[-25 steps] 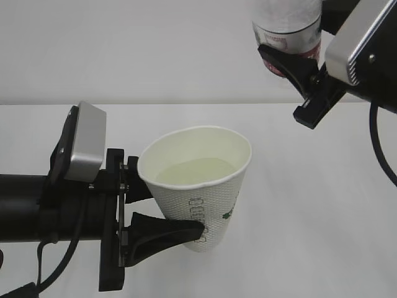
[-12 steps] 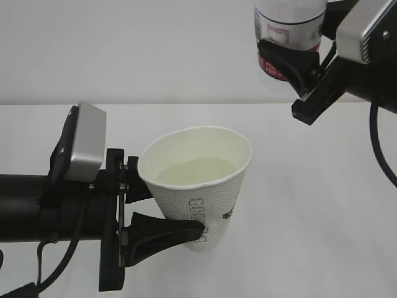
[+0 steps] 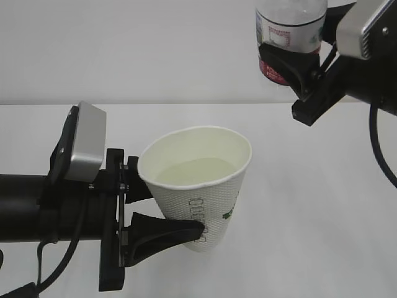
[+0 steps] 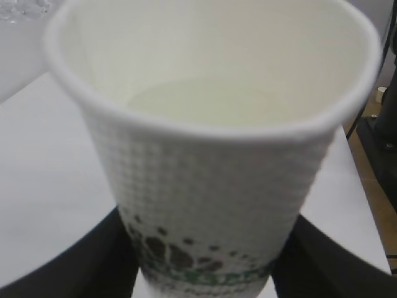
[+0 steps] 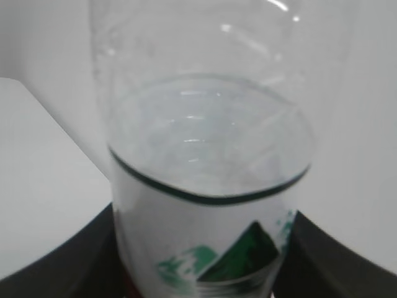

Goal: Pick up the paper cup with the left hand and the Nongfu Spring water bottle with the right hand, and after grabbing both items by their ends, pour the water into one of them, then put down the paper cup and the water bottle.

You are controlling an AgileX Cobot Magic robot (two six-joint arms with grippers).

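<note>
The white paper cup (image 3: 197,186) with its dotted wall and green logo is held above the table, tilted slightly, with pale water (image 3: 195,171) inside. My left gripper (image 3: 177,214) is shut on its lower part; in the left wrist view the cup (image 4: 211,155) fills the frame between the gripper's (image 4: 205,273) dark fingers. At the top right, my right gripper (image 3: 296,62) is shut on the Nongfu Spring water bottle (image 3: 287,37), upright, its top out of frame. The right wrist view shows the bottle (image 5: 205,180) and its white-green label between the gripper's (image 5: 201,273) black fingers.
A white table (image 3: 310,205) lies below both arms, with a plain white wall (image 3: 136,49) behind it. The right arm's cable (image 3: 379,149) hangs at the right edge. In the left wrist view the table's right edge (image 4: 356,186) drops to a brown floor.
The right gripper has carried the bottle slightly down and turned it nearer to upright at the top right. The cup and the left arm have stayed still.
</note>
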